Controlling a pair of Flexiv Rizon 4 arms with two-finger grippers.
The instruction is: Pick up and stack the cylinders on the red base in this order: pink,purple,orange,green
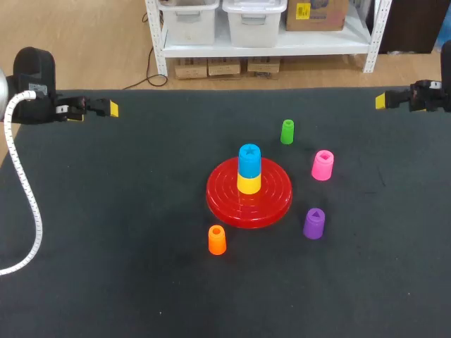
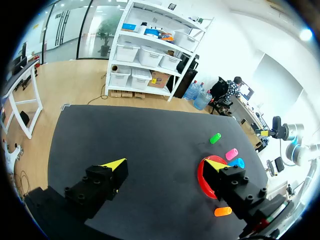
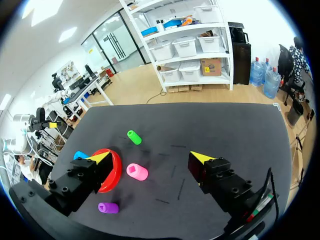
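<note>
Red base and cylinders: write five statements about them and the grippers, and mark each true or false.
1. A blue cylinder sits on a yellow cylinder on the red base. True.
2. The pink cylinder is stacked on the base. False: it stands on the table, apart from the base.
3. The left gripper holds the orange cylinder. False: it is open and empty; the orange cylinder stands on the table.
4. The green cylinder stands on the table. True.
5. The right gripper is open. True.
</note>
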